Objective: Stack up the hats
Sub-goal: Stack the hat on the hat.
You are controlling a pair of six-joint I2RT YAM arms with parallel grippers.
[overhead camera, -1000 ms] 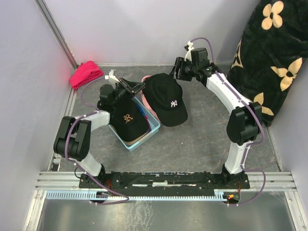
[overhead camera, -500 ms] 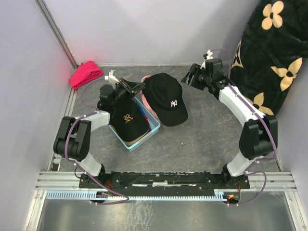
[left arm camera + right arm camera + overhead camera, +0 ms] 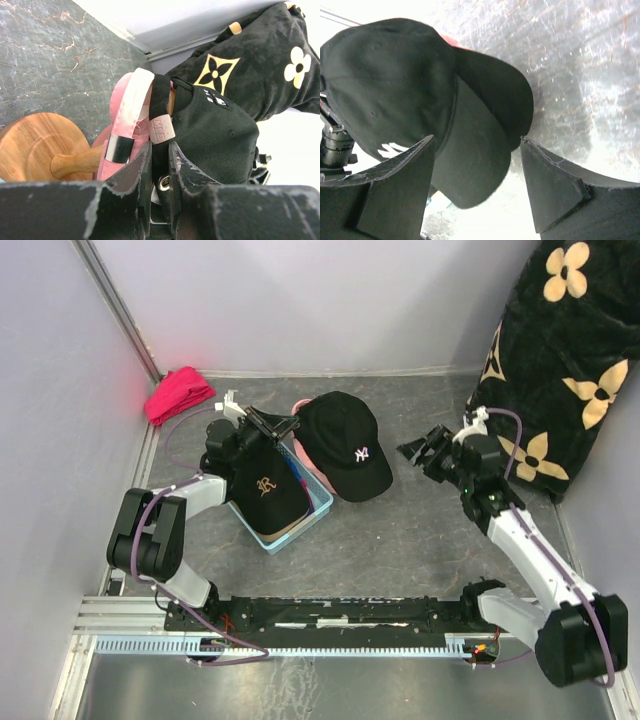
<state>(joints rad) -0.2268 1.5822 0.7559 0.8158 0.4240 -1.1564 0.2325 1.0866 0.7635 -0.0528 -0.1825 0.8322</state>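
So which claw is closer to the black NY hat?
Left. The left claw pinches the black NY hat by its back strap; the right claw hangs open beside it, apart.

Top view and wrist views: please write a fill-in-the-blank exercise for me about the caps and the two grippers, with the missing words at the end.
1. The left gripper is shut on the ___ of a black cap.
2. The right gripper is ___ and holds nothing.
3. The cap with the gold logo lies in a bin whose colour is light ___.
4. The red cloth lies in the far ___ corner.

Missing words: strap; open; blue; left.
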